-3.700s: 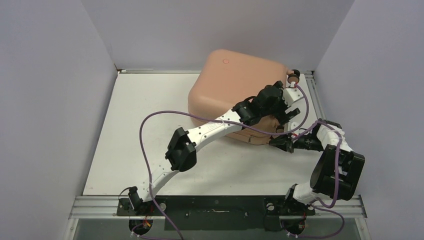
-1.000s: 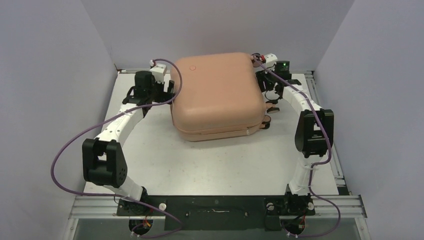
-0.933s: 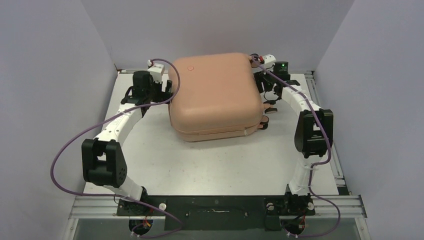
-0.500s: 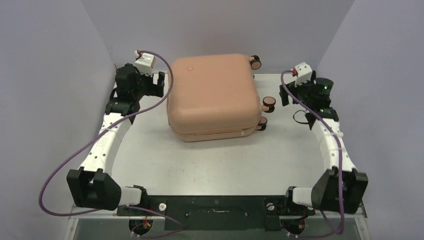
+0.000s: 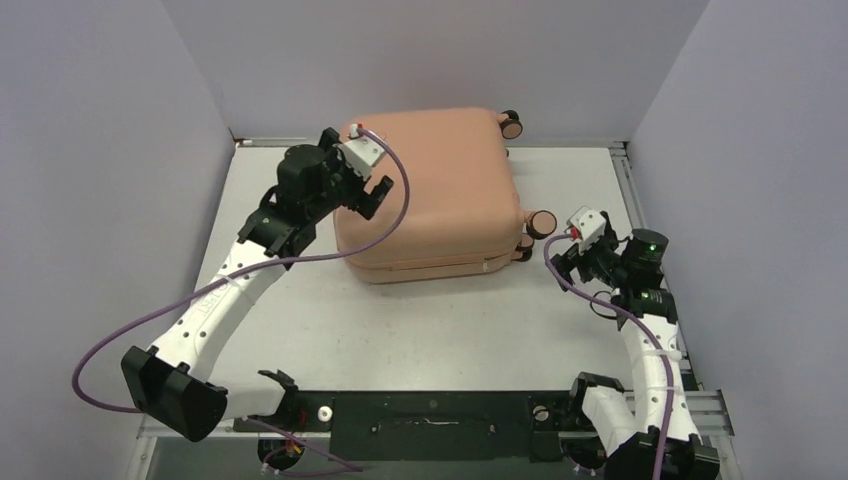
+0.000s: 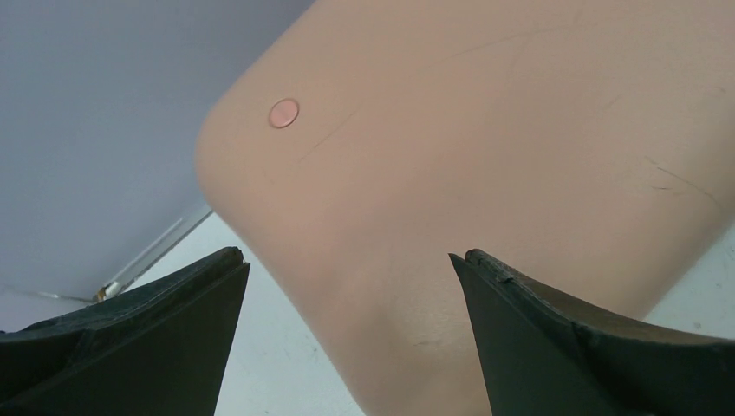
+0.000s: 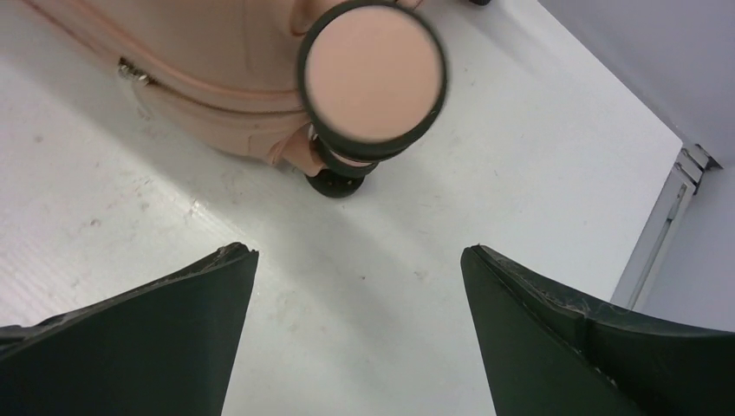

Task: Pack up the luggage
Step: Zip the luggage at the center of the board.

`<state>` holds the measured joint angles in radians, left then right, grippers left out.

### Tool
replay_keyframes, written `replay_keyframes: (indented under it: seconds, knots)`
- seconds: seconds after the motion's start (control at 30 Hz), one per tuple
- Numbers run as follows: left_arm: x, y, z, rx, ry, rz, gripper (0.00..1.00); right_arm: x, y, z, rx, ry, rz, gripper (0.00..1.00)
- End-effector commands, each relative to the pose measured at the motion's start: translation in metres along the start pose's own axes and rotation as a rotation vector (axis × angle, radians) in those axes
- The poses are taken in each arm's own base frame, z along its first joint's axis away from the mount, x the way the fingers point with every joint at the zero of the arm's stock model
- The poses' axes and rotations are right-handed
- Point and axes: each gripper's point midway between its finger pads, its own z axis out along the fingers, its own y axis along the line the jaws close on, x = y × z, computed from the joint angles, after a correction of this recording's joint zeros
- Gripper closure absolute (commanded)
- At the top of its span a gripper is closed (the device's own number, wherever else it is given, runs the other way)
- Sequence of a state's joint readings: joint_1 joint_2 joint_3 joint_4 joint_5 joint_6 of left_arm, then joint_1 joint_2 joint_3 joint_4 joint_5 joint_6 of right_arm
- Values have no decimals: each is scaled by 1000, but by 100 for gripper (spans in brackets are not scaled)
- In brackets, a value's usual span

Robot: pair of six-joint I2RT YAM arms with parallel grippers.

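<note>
Just now: left gripper (image 6: 347, 258) swung in over shut suitcase (image 5: 430, 180); right gripper (image 7: 360, 251) pulled back beside wheel (image 7: 371, 69). Both sets of fingers apart. Probably repositioning it.

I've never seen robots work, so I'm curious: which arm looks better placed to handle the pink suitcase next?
Probably the left. The left claw, open, hangs right over the suitcase, near its round logo. The right claw, also open, sits off to the side by a wheel, over the table.
</note>
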<state>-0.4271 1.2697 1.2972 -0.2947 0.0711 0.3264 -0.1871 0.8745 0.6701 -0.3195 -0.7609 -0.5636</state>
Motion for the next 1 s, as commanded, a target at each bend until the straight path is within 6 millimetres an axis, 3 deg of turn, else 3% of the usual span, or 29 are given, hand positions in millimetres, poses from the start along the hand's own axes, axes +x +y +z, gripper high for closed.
replay_keyframes:
  seconds: [0.0,0.13,0.27,0.4,0.57,0.73,0.87,0.97]
  knots:
    - [-29,-24,-5,13,-67,139,4,13,37,-5,-188,-28,-143,8]
    - [-33,-61,5,96,-55,193,4,34,39,16,-181,-79,-119,11]
    - [-20,-87,14,208,-22,241,4,24,30,34,-143,-229,-65,19]
    - [-3,-92,24,228,21,268,4,3,22,39,-64,-400,-19,33]
    - [5,-96,38,252,50,263,4,-3,23,51,-14,-457,-5,22]
    - [6,-95,49,260,74,232,4,-4,33,66,-84,-494,21,31]
    - [5,-87,53,252,80,199,4,-4,22,83,-96,-490,80,33]
    - [6,-79,53,240,85,180,4,-9,15,93,-119,-514,124,41]
